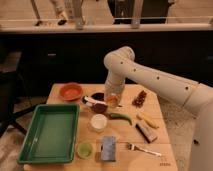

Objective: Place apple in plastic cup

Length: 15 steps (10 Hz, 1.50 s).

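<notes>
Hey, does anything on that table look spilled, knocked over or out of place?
Nothing stands out. The white cup and the plastic cup stand upright, and nothing looks spilled. The gripper is raised over the middle of the table, with the apple.

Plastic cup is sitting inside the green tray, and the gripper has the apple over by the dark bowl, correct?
Not quite: the camera view shows the plastic cup outside the green tray, on the table beside its near right corner. The gripper does hold the apple by the dark bowl.
</notes>
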Motion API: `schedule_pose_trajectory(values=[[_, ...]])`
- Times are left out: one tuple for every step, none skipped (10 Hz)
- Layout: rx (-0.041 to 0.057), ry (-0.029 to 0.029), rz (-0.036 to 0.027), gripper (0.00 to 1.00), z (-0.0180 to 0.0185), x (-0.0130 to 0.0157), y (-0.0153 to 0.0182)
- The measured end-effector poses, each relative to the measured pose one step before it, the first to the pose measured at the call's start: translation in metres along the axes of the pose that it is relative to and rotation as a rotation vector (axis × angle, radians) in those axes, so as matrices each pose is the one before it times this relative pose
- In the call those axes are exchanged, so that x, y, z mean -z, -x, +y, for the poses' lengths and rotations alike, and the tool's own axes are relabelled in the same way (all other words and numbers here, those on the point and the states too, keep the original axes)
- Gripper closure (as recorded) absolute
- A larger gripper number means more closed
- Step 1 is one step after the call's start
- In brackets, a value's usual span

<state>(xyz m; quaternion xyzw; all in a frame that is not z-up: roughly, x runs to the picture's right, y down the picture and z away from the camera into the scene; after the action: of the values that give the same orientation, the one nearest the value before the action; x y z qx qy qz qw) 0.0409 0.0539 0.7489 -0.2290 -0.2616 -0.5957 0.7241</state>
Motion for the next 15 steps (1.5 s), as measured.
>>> schedule_pose_trajectory(values=[[-0.00218,-0.00048,0.00081,0.78,0.00121,0.00019,-0.00026],[0.00080,-0.00003,-0.00008,0.78,-0.00049,-0.00006,0.00003],[0.00150,-0.00027,-0.00001,0.78,-0.00095,0.00003,0.00008],[0.00062,-0.00010,-0.00005,0.78,-0.00038,-0.00015,-0.00001],[-0.00086,0.00011,0.00002,0.78,0.00056,0.00008,-0.00001],[-0.00194,0.00007,0.00023,0.78,0.00115,0.00014,-0.00011],[-0.00055,0.00066,-0.00075,0.78,-0.00003,-0.00017,-0.00025],[-0.00153,0.00160,-0.00648,0.78,-0.00046,-0.00062,-0.00007],[0.00901,0.00754,-0.03633,0.78,-0.00679,-0.00353,0.00635],[0.00759,0.00705,-0.02333,0.78,-0.00759,-0.00239,0.00745],[0.00851,0.01218,-0.02787,0.78,-0.00829,-0.00431,0.01297],[0.01842,0.01732,-0.01794,0.78,-0.00572,-0.00274,0.02007],[0.01113,0.00852,-0.00528,0.78,-0.00272,-0.00077,0.01136],[0.02097,0.01013,-0.00091,0.78,-0.00649,0.00083,0.01684],[0.01652,0.00600,0.00011,0.78,-0.00460,0.00037,0.01290]])
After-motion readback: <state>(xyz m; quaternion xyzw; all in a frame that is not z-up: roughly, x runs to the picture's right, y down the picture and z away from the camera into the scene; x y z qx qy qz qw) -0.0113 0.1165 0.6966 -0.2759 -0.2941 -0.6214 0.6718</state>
